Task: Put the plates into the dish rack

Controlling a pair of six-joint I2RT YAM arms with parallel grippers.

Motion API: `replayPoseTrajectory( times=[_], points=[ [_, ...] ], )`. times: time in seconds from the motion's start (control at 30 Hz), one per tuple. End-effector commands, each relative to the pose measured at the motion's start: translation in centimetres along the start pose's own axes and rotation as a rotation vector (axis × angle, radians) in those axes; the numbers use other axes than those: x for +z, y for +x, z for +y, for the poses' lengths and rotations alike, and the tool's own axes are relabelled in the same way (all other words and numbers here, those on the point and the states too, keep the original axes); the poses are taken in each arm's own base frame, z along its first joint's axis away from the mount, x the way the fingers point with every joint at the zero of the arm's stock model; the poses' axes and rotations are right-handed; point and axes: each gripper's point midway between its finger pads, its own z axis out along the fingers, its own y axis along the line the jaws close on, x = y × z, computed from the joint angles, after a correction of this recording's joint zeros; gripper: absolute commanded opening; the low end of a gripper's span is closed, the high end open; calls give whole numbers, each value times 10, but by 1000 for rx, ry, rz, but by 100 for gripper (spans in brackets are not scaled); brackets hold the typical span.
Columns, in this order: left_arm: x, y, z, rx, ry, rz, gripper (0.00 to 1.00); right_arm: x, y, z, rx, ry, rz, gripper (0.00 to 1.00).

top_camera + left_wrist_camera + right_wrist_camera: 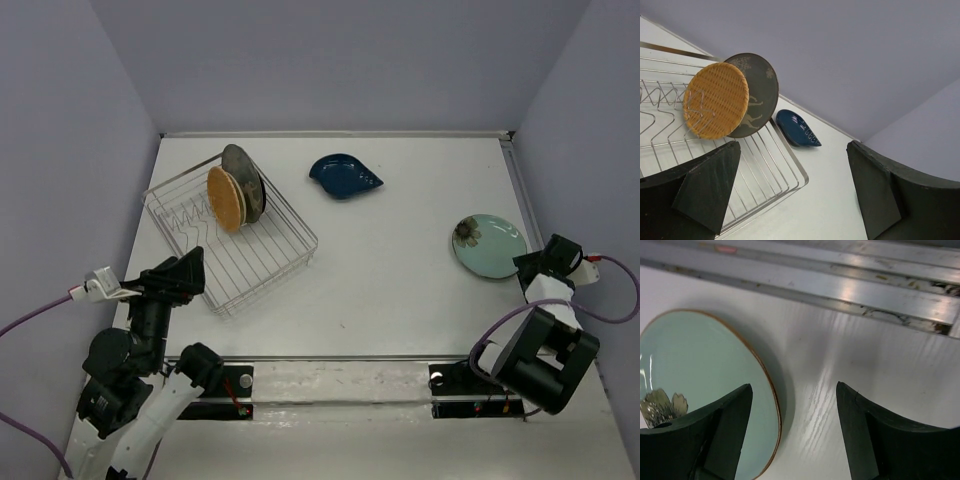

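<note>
The silver wire dish rack [268, 262] stands at the left, with the orange plate [226, 198] and the grey deer plate [245, 180] upright in it; both show in the left wrist view [715, 107] [760, 90]. The dark blue leaf-shaped dish [343, 175] lies at the back centre. The pale teal floral plate [488, 245] lies flat at the right. My right gripper [528, 266] is open, its jaws astride the teal plate's rim [771, 390]. My left gripper [188, 272] is open and empty at the rack's near corner. The cream and black plates show only their edges in the rack.
Grey walls enclose the table on three sides. A metal rail [840, 287] runs along the right edge beside the teal plate. The rack's right corner [802, 177] shows between the left fingers.
</note>
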Motion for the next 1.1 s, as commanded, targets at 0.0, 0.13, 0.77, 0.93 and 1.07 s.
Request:
replayPoseTrajectory(
  times=[0.0, 0.13, 0.77, 0.93, 1.07],
  points=[
    [-12, -22, -6, -52, 62, -79, 99, 5, 18, 31, -119, -173, 123, 74],
    [-13, -24, -4, -55, 56, -85, 99, 20, 38, 24, -127, -148, 217, 72],
    [-8, -18, -3, -41, 38, -64, 99, 9, 103, 65, -115, -479, 545, 49],
    [-6, -17, -2, -34, 23, -58, 99, 11, 113, 70, -30, -527, 571, 41],
    [-5, -16, -2, -30, 15, -58, 99, 12, 110, 71, -2, -532, 535, 9]
  ],
)
